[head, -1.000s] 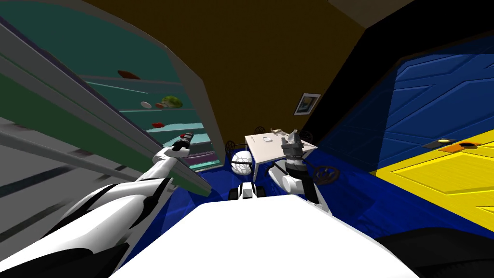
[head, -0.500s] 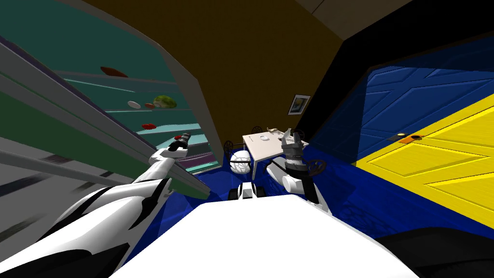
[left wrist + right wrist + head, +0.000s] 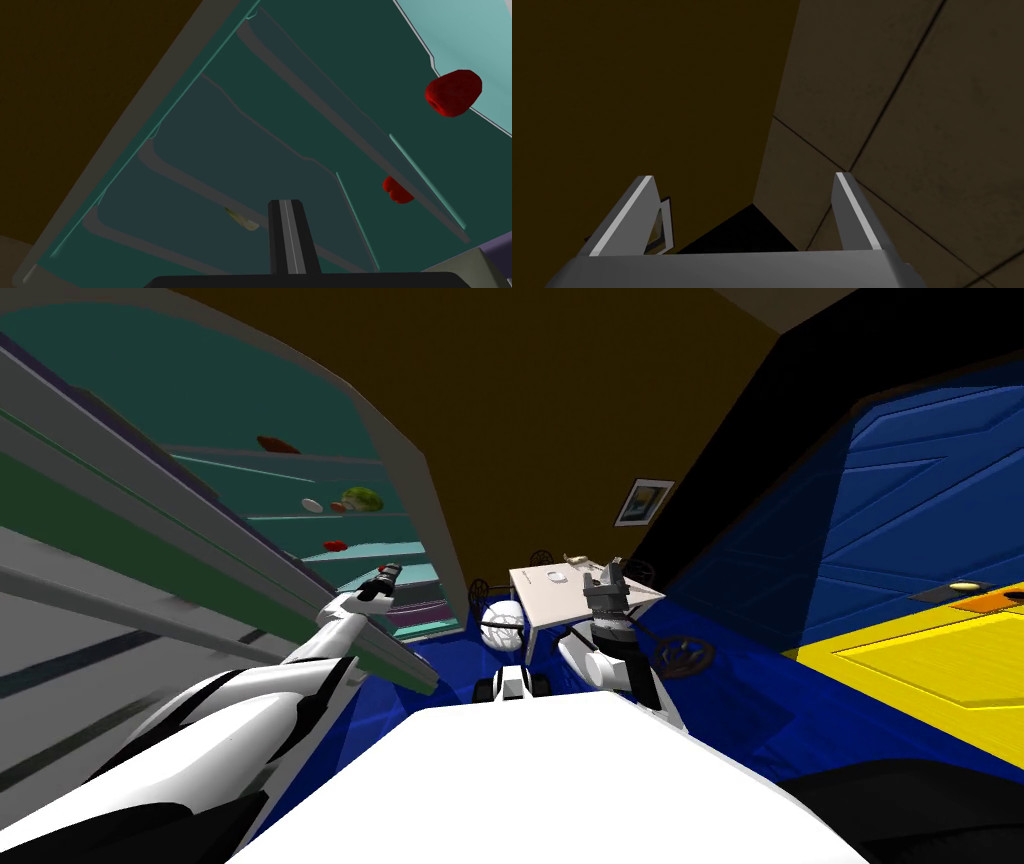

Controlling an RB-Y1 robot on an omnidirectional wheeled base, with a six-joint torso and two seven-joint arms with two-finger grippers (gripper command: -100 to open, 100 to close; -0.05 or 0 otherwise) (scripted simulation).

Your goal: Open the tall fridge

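Observation:
The tall fridge stands open at my left, its teal inside (image 3: 300, 418) showing shelves with food on them. Its door (image 3: 150, 538), a grey and green slab, slants across the left of the head view. My left arm reaches along the door's edge, and its gripper (image 3: 388, 573) points into the fridge. In the left wrist view the gripper (image 3: 286, 202) is shut, its fingers pressed together on nothing, aimed at the shelves (image 3: 240, 150). Two red foods (image 3: 452, 93) (image 3: 397, 190) lie on shelves beyond it. My right gripper (image 3: 610, 573) (image 3: 744, 176) is raised in front of my chest, open and empty.
A white table (image 3: 570, 598) with dark chairs stands ahead, with a round white thing (image 3: 500, 623) beside it. At the right are a blue panelled door (image 3: 900, 518) and a yellow one (image 3: 930, 678). A brown wall with a picture (image 3: 643, 501) lies behind.
My head camera swung one way and came back, shifting the whole view. The left gripper's fingers have closed. Both arms keep their places.

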